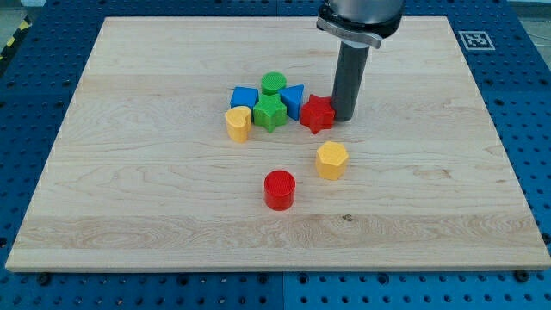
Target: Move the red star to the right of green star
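The red star (317, 113) lies near the board's middle, just right of a blue triangle (293, 100). The green star (269, 113) lies to the left of that triangle, so the triangle's lower tip sits between the two stars. My tip (345, 116) stands at the red star's right side, touching it or nearly so. The rod rises from there to the view's top.
A blue cube (244, 97), a green cylinder (274, 83) and a yellow block (238, 123) crowd around the green star. A yellow hexagon (331, 160) and a red cylinder (279, 189) lie lower down. The wooden board (129, 189) rests on a blue perforated table.
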You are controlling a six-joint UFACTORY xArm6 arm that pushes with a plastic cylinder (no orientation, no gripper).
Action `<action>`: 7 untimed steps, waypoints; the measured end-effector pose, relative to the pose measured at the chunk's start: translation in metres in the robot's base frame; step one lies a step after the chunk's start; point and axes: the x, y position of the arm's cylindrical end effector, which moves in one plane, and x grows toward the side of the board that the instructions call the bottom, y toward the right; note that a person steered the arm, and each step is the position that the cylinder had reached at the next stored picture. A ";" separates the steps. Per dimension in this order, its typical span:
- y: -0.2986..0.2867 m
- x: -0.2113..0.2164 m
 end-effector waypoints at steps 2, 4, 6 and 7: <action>-0.023 0.000; -0.043 0.000; -0.034 0.000; 0.008 0.007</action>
